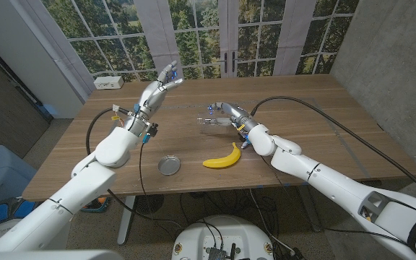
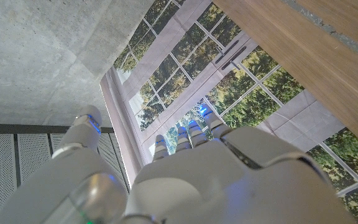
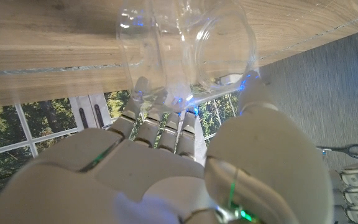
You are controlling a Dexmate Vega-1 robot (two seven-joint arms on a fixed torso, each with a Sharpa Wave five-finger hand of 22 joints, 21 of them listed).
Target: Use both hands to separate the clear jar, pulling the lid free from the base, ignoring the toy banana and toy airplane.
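Note:
The clear jar base (image 1: 211, 124) lies on its side in my right hand (image 1: 231, 115), just above the middle of the wooden table (image 1: 323, 115). In the right wrist view the fingers (image 3: 160, 127) wrap the see-through base (image 3: 188, 46), whose open mouth faces away from the palm. The round grey lid (image 1: 169, 165) lies flat and apart from the base, near the front edge. My left hand (image 1: 160, 85) is raised over the far left of the table with fingers stretched out and nothing in it. The left wrist view shows the same hand (image 2: 197, 168) against the windows.
A yellow toy banana (image 1: 222, 159) lies just in front of my right hand, to the right of the lid. A small white box (image 1: 108, 83) sits at the table's far left corner. Windows stand behind the table and a concrete wall to its right.

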